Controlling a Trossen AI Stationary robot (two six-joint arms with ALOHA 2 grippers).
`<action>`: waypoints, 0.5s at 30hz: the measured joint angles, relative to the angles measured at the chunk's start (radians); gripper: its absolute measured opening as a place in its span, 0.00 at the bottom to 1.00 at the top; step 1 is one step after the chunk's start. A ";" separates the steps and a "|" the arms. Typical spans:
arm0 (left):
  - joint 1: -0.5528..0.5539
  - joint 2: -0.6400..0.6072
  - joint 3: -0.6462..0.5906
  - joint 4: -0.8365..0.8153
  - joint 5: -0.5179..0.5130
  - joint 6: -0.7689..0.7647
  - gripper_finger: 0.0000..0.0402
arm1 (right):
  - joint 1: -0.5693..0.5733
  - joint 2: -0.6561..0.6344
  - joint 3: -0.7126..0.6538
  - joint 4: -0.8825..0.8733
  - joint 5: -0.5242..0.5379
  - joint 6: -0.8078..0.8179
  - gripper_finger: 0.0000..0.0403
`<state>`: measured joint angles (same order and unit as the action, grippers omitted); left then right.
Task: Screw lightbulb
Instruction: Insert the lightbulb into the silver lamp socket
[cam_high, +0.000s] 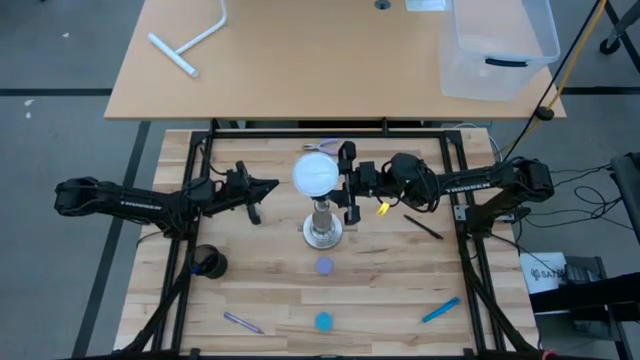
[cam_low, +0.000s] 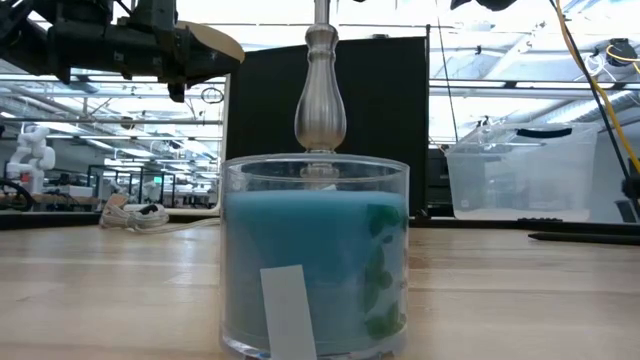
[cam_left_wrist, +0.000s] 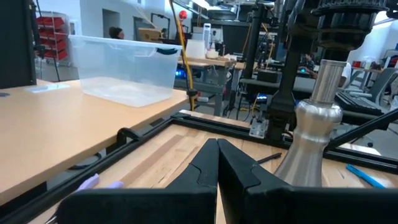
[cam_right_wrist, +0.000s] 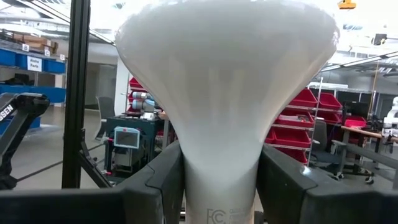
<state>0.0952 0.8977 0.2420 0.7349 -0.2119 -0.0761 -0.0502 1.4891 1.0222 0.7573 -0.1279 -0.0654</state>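
The right gripper (cam_high: 343, 181) grips the lightbulb (cam_high: 314, 173) by its neck, holding it above the stand (cam_high: 323, 228) at mid-table. The left gripper (cam_high: 262, 187), fingers shut and empty, waits just left of the stand. A candle jar (cam_low: 316, 255) sits nearer, with a purple disc and pens (cam_high: 441, 310) scattered around.

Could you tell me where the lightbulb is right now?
In the high view, the lightbulb sits mid-table, held by the right gripper just above the silvery socket stand.
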 joint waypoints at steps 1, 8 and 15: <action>0.000 0.000 0.000 0.000 0.000 0.000 0.01 | 0.000 0.000 0.000 -0.001 0.000 0.000 0.38; 0.000 0.000 0.000 0.000 0.000 0.003 0.01 | 0.000 -0.001 0.001 -0.031 0.042 0.001 0.38; 0.000 0.000 0.000 0.000 0.072 0.007 0.01 | 0.000 -0.010 0.000 -0.055 0.045 0.004 0.39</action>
<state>0.0948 0.8974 0.2420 0.7350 -0.1403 -0.0695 -0.0502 1.4787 1.0225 0.7018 -0.0828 -0.0617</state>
